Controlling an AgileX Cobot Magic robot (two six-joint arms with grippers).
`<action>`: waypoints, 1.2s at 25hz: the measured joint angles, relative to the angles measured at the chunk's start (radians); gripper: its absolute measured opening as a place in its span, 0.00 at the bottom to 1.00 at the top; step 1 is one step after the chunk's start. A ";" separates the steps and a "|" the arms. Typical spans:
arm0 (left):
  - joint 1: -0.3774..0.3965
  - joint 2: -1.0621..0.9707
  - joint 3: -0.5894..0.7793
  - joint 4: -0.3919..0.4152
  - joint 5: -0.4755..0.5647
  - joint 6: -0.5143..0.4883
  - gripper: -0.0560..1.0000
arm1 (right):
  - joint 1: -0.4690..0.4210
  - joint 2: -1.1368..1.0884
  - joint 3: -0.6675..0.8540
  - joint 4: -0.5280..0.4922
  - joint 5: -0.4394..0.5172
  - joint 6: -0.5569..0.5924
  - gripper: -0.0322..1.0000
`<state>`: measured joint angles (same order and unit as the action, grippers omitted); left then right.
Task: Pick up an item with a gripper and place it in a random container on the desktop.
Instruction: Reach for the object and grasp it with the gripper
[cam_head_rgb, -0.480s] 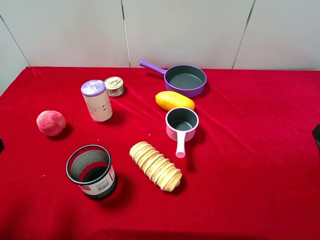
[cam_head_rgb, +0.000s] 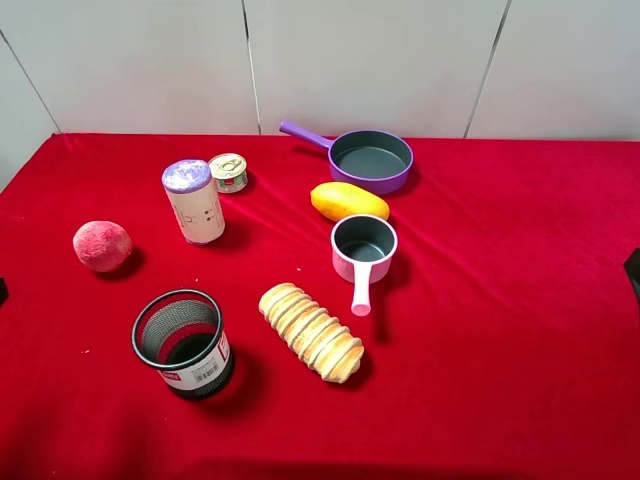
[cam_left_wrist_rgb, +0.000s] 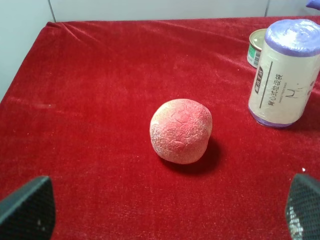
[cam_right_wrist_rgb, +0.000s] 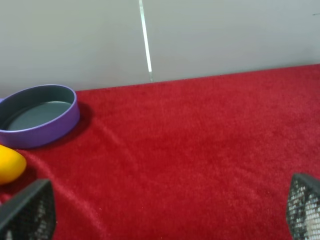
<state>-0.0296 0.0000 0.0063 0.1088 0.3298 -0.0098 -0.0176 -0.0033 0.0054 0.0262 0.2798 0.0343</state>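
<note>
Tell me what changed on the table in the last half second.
Nothing visibly changed. The canister and cup sit where they were, as does everything else on the cloth. The left gripper and right gripper are open and empty, touching nothing.

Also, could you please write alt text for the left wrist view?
A rough pinkish-red ball sits on the red cloth ahead of the open left gripper, whose dark fingertips are spread wide. Beyond it the white canister with a purple top stands upright, a small tin behind it.
</note>
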 joint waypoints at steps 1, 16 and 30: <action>0.000 0.000 0.000 0.000 0.000 0.000 0.91 | 0.000 0.000 0.000 0.000 0.000 0.000 0.70; 0.000 0.000 0.000 0.000 0.000 0.000 0.91 | 0.000 0.000 0.000 0.000 0.000 0.000 0.70; 0.000 0.000 0.000 0.000 0.000 0.000 0.91 | 0.000 0.000 0.000 0.002 -0.163 0.000 0.70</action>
<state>-0.0296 0.0000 0.0063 0.1088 0.3298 -0.0098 -0.0176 -0.0033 0.0054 0.0286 0.1167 0.0343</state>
